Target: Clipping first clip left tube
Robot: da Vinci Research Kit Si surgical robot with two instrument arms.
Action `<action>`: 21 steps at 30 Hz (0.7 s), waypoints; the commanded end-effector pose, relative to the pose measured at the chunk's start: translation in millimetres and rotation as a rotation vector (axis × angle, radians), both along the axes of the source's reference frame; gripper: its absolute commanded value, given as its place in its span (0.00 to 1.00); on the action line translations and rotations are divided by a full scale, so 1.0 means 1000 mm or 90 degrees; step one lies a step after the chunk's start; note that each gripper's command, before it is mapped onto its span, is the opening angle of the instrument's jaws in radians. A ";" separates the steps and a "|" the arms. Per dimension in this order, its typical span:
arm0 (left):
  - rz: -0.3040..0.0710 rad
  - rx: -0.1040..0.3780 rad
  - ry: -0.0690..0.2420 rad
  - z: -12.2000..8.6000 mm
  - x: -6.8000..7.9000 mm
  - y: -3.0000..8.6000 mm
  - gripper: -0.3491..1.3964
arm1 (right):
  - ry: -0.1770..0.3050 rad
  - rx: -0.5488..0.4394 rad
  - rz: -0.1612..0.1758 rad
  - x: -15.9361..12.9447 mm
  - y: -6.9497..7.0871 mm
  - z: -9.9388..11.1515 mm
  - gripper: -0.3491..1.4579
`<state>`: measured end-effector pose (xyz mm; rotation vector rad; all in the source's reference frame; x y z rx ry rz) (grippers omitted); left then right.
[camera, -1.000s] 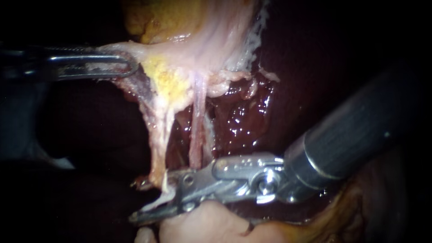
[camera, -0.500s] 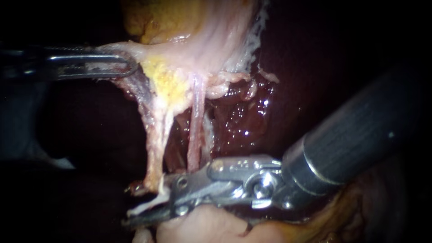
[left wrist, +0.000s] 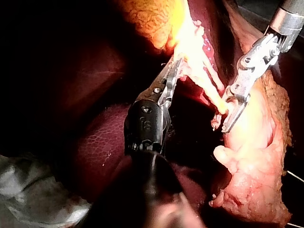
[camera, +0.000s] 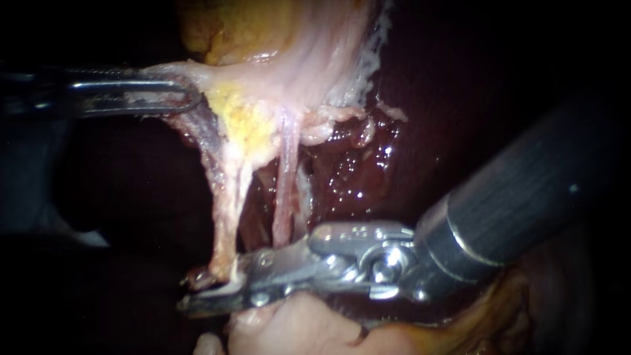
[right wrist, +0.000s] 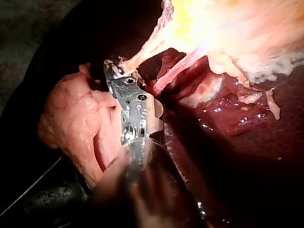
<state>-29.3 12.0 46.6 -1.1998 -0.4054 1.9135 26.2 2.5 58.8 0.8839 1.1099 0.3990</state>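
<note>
The left tube [camera: 227,210] hangs as a pale, frayed strand from the yellow-stained gallbladder tissue [camera: 289,72]. A thinner pink right tube [camera: 284,190] runs beside it. My right instrument [camera: 200,297] comes in from the lower right, and its jaws are still partly open around the left tube's lower end. In the right wrist view, my right instrument [right wrist: 115,71] meets the same tube [right wrist: 142,53] at the tube's foot. In the left wrist view, my right instrument [left wrist: 231,110] is also at that tube's end. My left instrument [camera: 179,93] holds the gallbladder's edge, pulled to the left; the left wrist view shows my left instrument [left wrist: 174,71] shut on that tissue.
Dark red wet liver [camera: 358,171] lies behind the tubes. A pale pink lump of fatty tissue [camera: 299,325] sits right under my right instrument's jaws and wrist. Yellow fat [camera: 246,121] covers the tubes' upper junction. A grey cloth [left wrist: 28,192] lies beside the left shaft.
My right instrument's jaws, open around the left tube's lower end a second ago, have partly closed around it and slid slightly left. My left instrument has stayed put.
</note>
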 end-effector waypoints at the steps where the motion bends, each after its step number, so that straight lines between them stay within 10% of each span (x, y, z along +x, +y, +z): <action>1: 0.000 0.000 0.000 0.0000 0.0000 0.0000 0.00 | -0.002 0.002 0.001 -0.0001 0.0001 0.0000 0.11; 21: 0.000 0.000 0.000 0.0000 0.0000 0.0001 0.00 | -0.019 0.042 0.006 -0.0012 0.0003 0.0005 0.00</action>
